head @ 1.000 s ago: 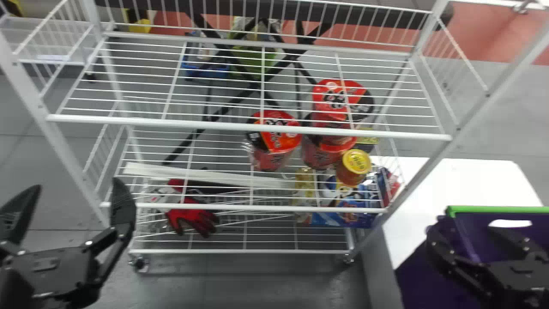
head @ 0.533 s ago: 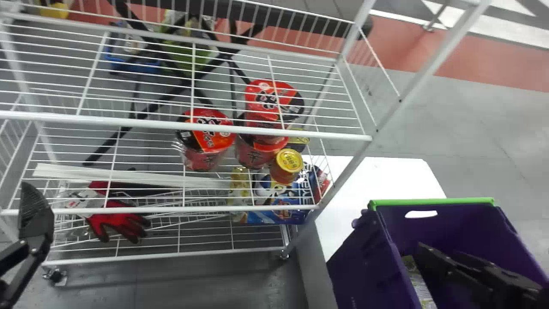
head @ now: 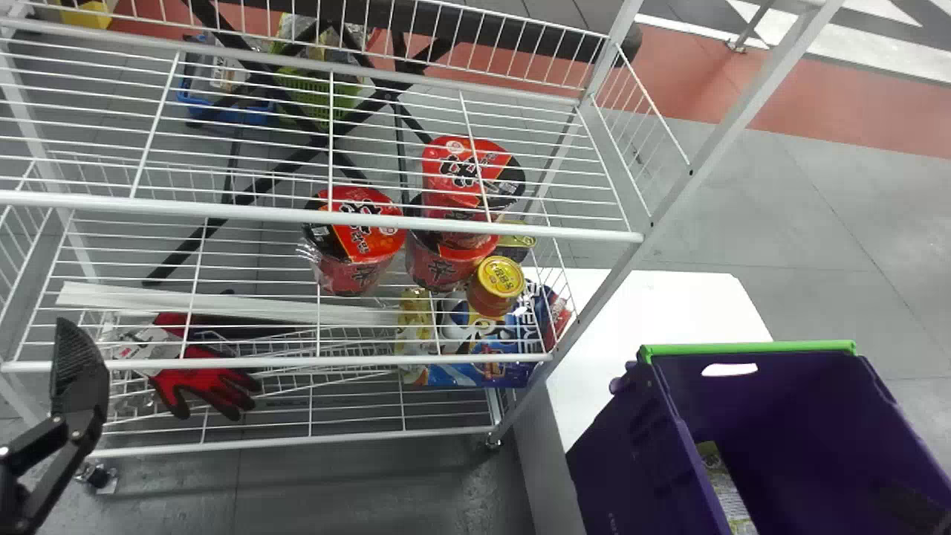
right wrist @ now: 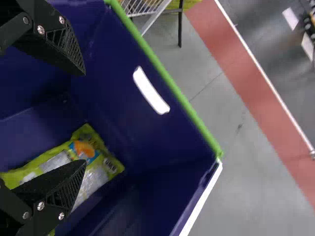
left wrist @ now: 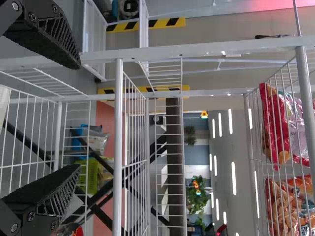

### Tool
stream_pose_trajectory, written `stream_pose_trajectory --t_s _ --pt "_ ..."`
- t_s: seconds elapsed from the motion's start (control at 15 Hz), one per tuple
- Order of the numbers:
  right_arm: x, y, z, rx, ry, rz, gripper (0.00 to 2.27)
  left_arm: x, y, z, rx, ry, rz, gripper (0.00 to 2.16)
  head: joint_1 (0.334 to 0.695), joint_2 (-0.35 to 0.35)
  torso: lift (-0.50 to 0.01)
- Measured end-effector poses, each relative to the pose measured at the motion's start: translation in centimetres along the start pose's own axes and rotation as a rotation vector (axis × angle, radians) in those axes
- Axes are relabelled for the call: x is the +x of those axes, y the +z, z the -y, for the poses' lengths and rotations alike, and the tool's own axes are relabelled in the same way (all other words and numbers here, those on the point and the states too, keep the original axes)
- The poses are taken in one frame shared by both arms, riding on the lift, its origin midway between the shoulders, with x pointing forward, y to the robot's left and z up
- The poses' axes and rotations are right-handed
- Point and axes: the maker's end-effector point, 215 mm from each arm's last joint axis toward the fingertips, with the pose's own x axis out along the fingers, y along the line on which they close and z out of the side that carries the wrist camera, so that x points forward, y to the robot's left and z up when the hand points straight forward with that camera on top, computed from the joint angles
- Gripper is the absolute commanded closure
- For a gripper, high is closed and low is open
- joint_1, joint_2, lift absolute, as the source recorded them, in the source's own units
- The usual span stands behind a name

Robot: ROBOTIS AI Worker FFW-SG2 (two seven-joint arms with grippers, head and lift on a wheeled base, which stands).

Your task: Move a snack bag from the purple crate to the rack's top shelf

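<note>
The purple crate [head: 802, 401] stands at the lower right on a white table. Inside it, along its left wall, lies a yellow-green snack bag [head: 717, 483]. A dark part of my right gripper [head: 910, 509] is low in the crate at the picture's corner. In the right wrist view my right gripper [right wrist: 84, 118] is open, one finger covering part of the snack bag [right wrist: 98, 169]. At the left edge, before the rack [head: 446, 227], is my left gripper [head: 78, 386]. The left wrist view shows the left gripper [left wrist: 78, 116] open and empty, with red bags [left wrist: 278, 123] on a high shelf.
Red noodle cups [head: 356, 238], a yellow-lidded jar [head: 496, 286] and blue packs [head: 475, 360] sit on the rack's lower shelf, with red gloves [head: 204, 379] further left. A slanting rack post [head: 669, 193] stands between the shelves and the white table [head: 669, 297].
The head view has turned right, so the rack has shifted left and more of the crate shows. My right gripper has gone from over the crate toward the lower right corner.
</note>
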Motion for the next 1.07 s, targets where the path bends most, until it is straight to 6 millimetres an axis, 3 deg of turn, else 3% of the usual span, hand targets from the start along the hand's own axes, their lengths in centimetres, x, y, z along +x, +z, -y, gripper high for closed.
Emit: stream_pose_trajectory --t_s 0.13,0.4,0.73,1.07 --pt "-0.2 0.7 1.9 -0.007 0.001 -0.031 0.21 -0.2 -0.2 0.0 0.003 -0.001 -0.006 0.10 0.695 -0.350 -0.457" --pt "1.3 0.7 3.1 -0.127 0.019 -0.122 0.21 -0.5 -0.4 -0.1 0.014 0.002 -0.017 0.10 0.695 -0.350 -0.457" --pt "4.4 -1.8 2.8 -0.306 0.169 -0.278 0.13 -0.8 -0.4 -0.7 0.029 0.012 -0.020 0.10 0.695 -0.350 -0.457" --pt "6.3 -5.7 7.5 -0.444 0.119 -0.457 0.04 0.0 -0.4 -0.7 0.024 0.006 -0.017 0.10 0.695 -0.350 -0.457"
